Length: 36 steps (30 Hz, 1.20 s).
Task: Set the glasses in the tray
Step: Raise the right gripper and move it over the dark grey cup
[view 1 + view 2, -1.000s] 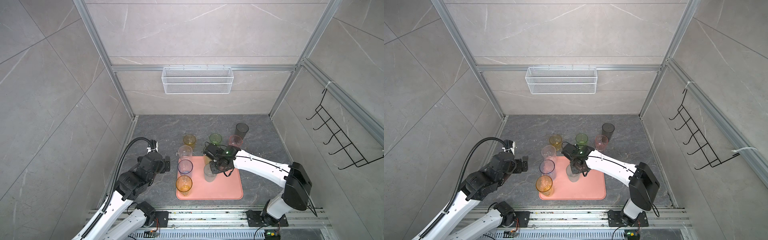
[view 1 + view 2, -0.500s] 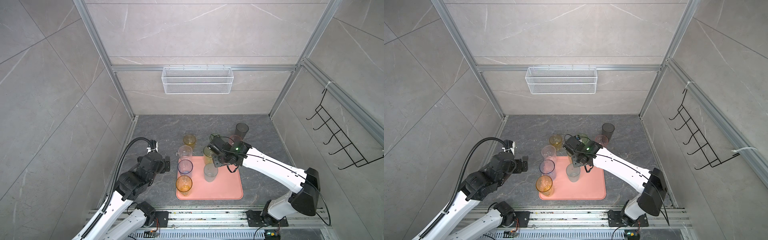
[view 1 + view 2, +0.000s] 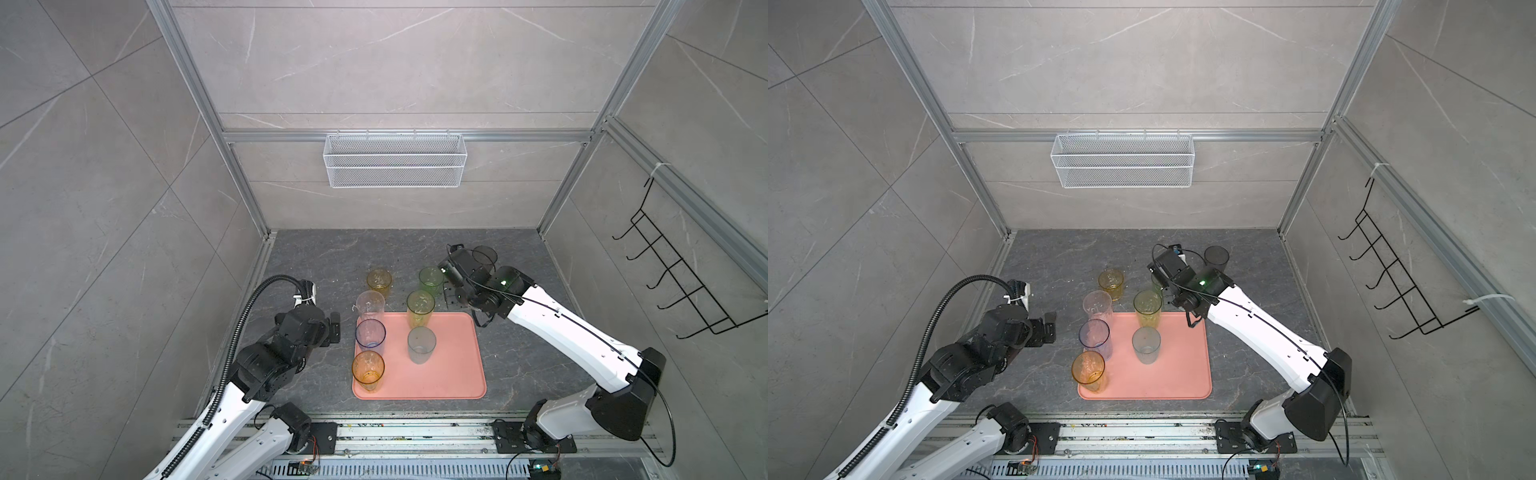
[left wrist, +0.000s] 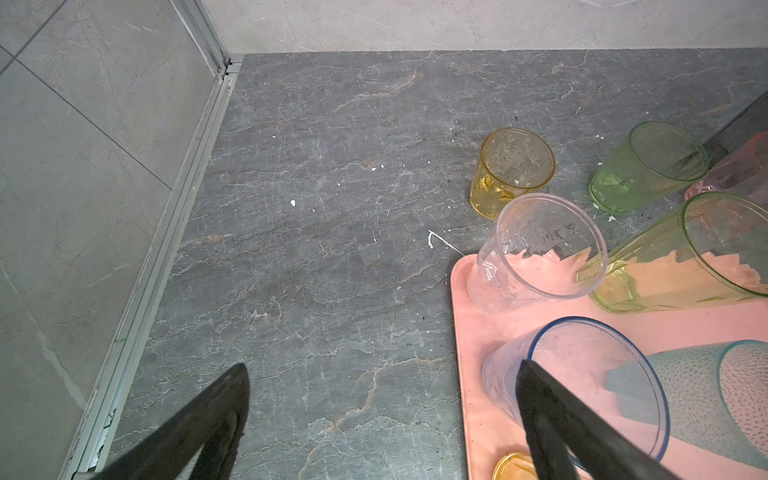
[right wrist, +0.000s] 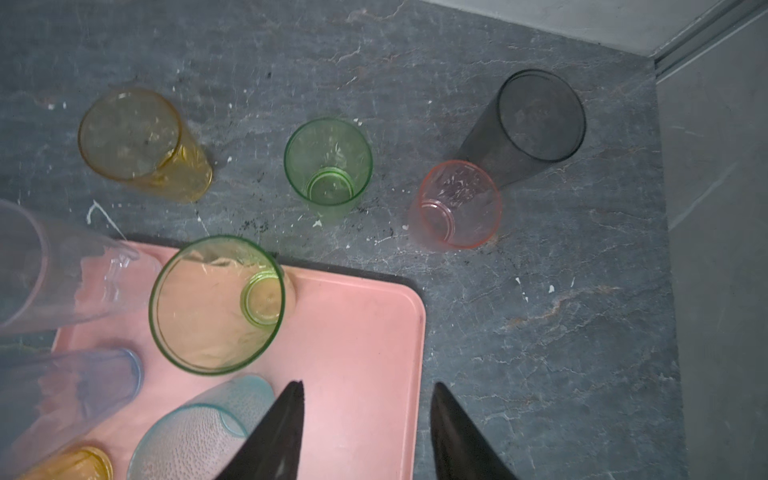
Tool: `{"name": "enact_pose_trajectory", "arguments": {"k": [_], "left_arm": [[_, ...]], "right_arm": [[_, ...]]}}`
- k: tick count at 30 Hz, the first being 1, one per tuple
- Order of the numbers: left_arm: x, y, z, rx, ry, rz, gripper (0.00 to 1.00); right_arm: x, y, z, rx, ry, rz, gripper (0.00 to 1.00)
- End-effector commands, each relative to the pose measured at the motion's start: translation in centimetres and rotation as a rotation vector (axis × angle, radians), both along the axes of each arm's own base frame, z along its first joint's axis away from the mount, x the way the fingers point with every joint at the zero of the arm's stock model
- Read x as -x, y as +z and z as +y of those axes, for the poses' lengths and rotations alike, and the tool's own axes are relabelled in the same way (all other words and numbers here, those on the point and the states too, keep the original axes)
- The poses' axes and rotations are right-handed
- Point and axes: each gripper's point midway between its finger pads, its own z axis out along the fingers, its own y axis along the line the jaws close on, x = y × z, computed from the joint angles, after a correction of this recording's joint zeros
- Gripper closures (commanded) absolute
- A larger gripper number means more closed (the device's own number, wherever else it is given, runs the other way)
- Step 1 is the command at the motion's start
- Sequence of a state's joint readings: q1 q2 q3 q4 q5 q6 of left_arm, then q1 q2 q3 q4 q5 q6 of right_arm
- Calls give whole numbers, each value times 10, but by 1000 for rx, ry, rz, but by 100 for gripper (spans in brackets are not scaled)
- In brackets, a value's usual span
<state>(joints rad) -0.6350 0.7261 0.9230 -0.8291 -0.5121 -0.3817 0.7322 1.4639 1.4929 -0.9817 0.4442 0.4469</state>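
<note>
— On the salmon tray [image 3: 449, 374], how many of the glasses [image 3: 1146, 345] stand?
— Five, all upright: a tall clear glass [image 3: 370, 304] at the far left corner, a blue-rimmed glass [image 3: 370, 332] just nearer than it, a tall amber glass [image 3: 368, 370] nearest along that left edge, a tall green glass [image 3: 420, 307] at the far edge, and a teal-grey glass [image 3: 421, 344] near the middle.
— And off it?
— Four stand on the grey table [image 3: 332, 257] beyond the far edge: a short amber glass [image 3: 379, 281], a short green glass [image 3: 430, 280], a smoky black glass [image 3: 484, 255] farthest right, and a pink glass [image 5: 457, 205] just beside the black one, plain in the right wrist view; the right arm [image 3: 561, 323] covers it in both top views.
— Where is the right gripper [image 5: 366, 384]?
— By the tray's far right corner, fingers apart with nothing between them; in its wrist view one finger lies over the tray, the other over the table.
— And the left gripper [image 4: 382, 363]?
— Over bare table just left of the tray, fingers spread wide, holding nothing; one finger [image 4: 552, 415] crosses in front of the blue-rimmed glass in its wrist view.
</note>
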Motion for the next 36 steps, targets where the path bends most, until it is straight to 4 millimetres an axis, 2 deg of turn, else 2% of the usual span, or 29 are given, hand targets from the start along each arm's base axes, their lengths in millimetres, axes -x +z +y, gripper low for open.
{"name": "enact_pose_trajectory", "arguments": {"k": [1, 8, 13, 18, 36], "left_arm": [[-1, 5, -1, 28, 10, -18, 0], [-1, 5, -1, 25, 8, -18, 0], [-1, 5, -1, 21, 9, -16, 0], [-1, 4, -1, 19, 9, -14, 0], [-1, 5, 1, 11, 15, -17, 0]], "right_arm": [[-19, 23, -13, -39, -36, -78, 45], [-57, 28, -32, -87, -110, -118, 44], [-86, 18, -45, -116, -169, -121, 43], [-106, 8, -65, -90, -244, -134, 38], [-151, -37, -123, -232, -407, -104, 36]]}}
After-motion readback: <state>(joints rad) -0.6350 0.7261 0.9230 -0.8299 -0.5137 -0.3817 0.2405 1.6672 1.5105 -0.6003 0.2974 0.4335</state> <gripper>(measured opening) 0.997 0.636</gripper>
